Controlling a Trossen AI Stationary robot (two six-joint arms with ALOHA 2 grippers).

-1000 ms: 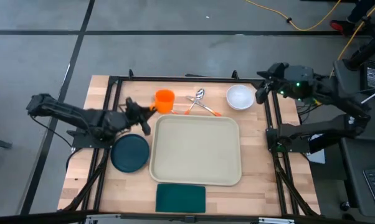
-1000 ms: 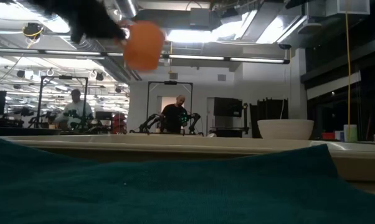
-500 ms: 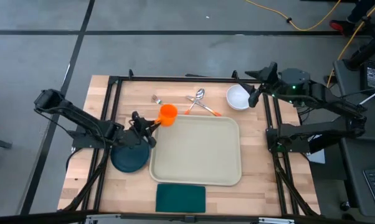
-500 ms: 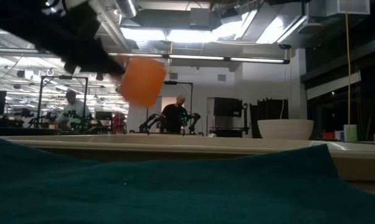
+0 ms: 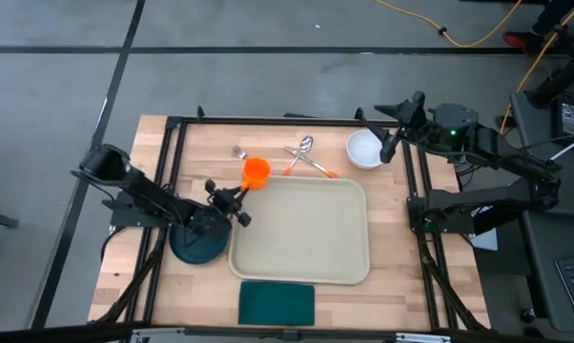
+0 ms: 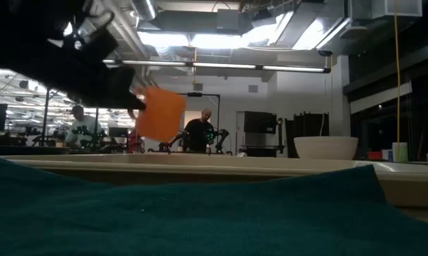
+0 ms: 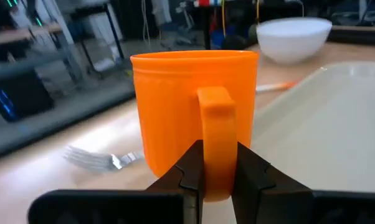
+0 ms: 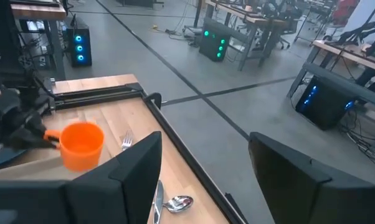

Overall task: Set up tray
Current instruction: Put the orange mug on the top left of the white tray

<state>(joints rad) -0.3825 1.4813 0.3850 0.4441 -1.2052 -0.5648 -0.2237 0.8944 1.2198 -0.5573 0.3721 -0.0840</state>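
Observation:
The orange cup (image 5: 256,172) hangs above the table beside the far left corner of the cream tray (image 5: 301,250), carried by my left gripper (image 5: 234,194), which is shut on it. In the low view the cup (image 6: 159,114) floats above the tray's rim (image 6: 200,165). My right gripper (image 5: 392,136) hovers open over the table's far right, next to the white bowl (image 5: 365,149), touching nothing. My left gripper pinches the cup's handle (image 7: 215,134) between its two fingers (image 7: 253,174), coming level from the table's left side. The cup is lifted clear and stays nearly upright, tipped a little in the low view.
A teal plate (image 5: 199,240) lies left of the tray, under my left arm. A dark green napkin (image 5: 276,303) lies at the near edge. A fork (image 5: 239,151), a spoon (image 5: 303,145) and an orange-handled utensil (image 5: 317,168) lie beyond the tray's far rim.
My left gripper has carried the cup toward the near edge and down, from over the far table to the tray's far left corner, and the cup has tipped slightly. My right gripper has shifted a little left toward the bowl.

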